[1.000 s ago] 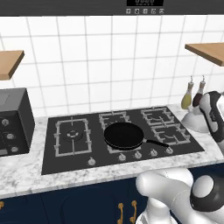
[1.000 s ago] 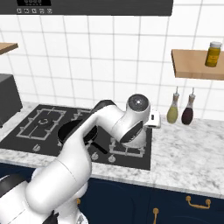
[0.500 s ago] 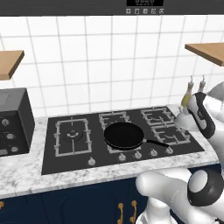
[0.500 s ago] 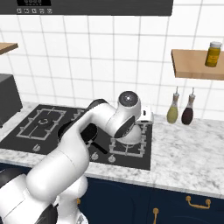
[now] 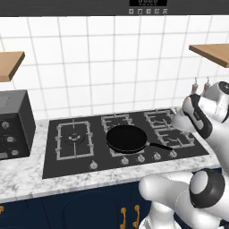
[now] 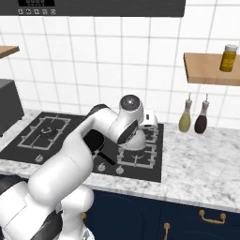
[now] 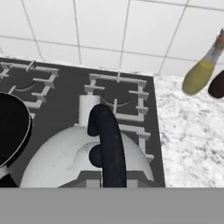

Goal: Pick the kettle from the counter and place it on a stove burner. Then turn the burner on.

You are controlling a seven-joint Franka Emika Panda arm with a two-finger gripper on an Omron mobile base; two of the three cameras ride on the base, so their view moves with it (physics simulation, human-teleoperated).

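Observation:
My gripper (image 7: 114,180) is shut on the thin dark arched handle (image 7: 109,140) of the silvery-white kettle (image 7: 57,162). Its short spout points toward the tiled wall. The kettle (image 6: 135,142) hangs under my hand, low over the smaller right-hand grates (image 6: 140,157) of the black stove. Whether it touches them I cannot tell. The large square stove burner (image 5: 74,137) sits at the stove's left end (image 6: 44,130), well to the left of the kettle. The marble counter (image 6: 197,159) lies to the kettle's right (image 7: 192,131).
A black frying pan (image 5: 126,137) sits mid-stove, just left of the kettle (image 7: 11,127). Knobs (image 5: 141,158) line the stove's front edge. Two bottles (image 6: 185,119) stand at the wall on the right. A dark appliance (image 5: 13,127) is at far left.
My hand has carried the kettle leftward, from the stove's right edge to over its right-hand grates. The pan and bottles have not moved.

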